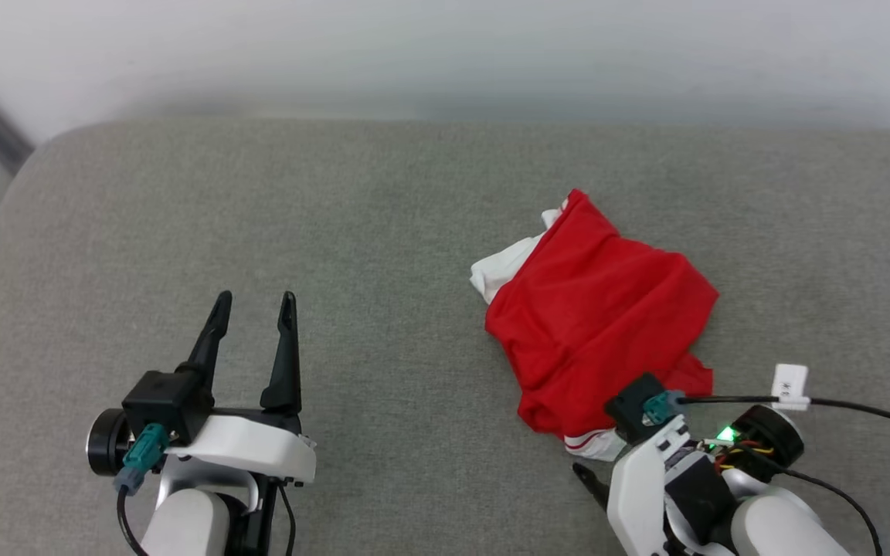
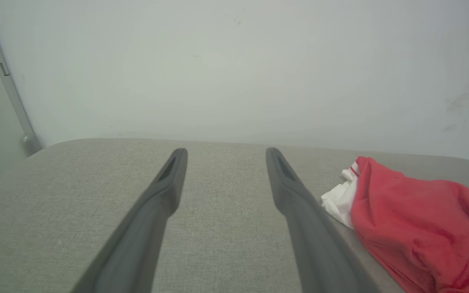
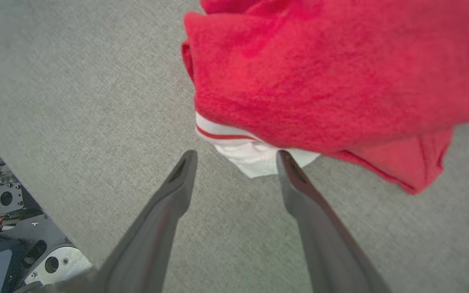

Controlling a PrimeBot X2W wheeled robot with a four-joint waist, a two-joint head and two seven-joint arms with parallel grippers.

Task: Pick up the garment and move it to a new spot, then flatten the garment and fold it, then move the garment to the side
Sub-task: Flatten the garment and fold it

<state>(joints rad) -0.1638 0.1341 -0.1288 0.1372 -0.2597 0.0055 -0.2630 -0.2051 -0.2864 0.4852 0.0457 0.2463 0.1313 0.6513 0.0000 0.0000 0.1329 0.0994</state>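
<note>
Jaws: right jaws are apart and empty, their dark fingers (image 3: 299, 191) set either side of a white cuff; left jaws are likewise apart and empty, held over bare fabric well apart from the garment.
Garment (image 1: 599, 309): found crumpled in a heap on the robot's right side of the surface, red body uppermost and white panels showing at its far-left and near edges.
White cuff (image 3: 242, 152): red-striped, protruding from under the red folds at the edge nearest the right arm.
Grey padded surface (image 1: 337, 193): fabric-covered, and the garment rests directly on it.
Step in hand: judged to be the first pick-up for relocation, as no flattening or folding is evident.
Method advised: the right jaws should be lowered until the cuff, and preferably the red fold above it, lies well between the fingers before closure. The lift should be taken straight up.
Risk noted: thin cloth may slip from a shallow bite, and the surface covering may be pinched if the fingers are pressed too low.
Surroundings: a tagged cable (image 1: 790, 384) lies beside the right wrist, and a pale wall (image 1: 445, 46) stands behind.
</note>
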